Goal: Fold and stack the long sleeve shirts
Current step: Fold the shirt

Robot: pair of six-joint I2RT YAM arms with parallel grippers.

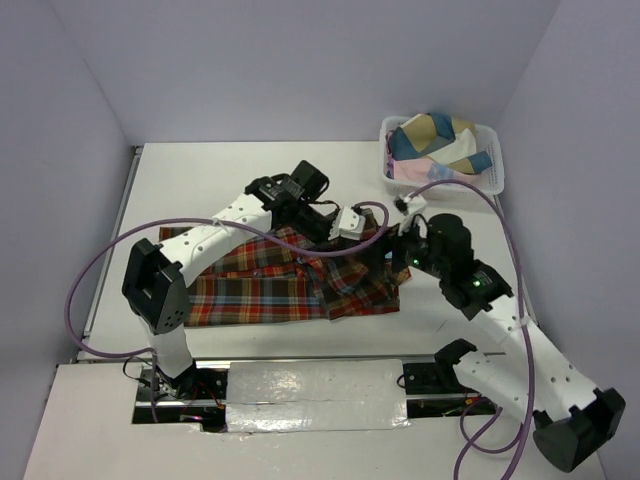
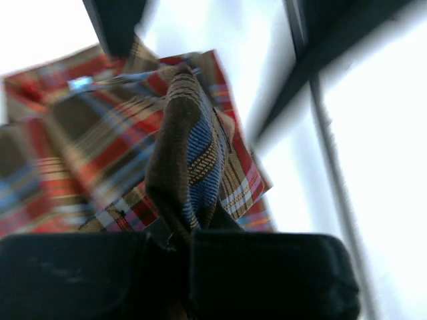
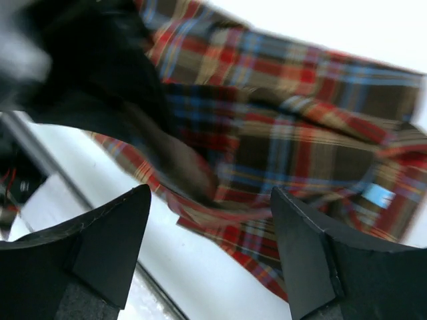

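Observation:
A red, brown and blue plaid shirt (image 1: 280, 285) lies partly folded on the white table in front of the arm bases. My left gripper (image 1: 352, 228) hangs over the shirt's far right corner, shut on a bunched fold of the plaid shirt (image 2: 187, 153), which rises from the jaws in the left wrist view. My right gripper (image 1: 408, 238) is just inside the shirt's right edge, open and empty. In the right wrist view its fingertips (image 3: 117, 227) stand wide apart above the shirt's edge (image 3: 287, 153) and bare table.
A white lattice basket (image 1: 495, 160) with other folded cloths in blue, tan and pink stands at the far right corner. Purple cables loop from both arms. The table's near edge has a metal rail (image 1: 310, 385) between the arm bases.

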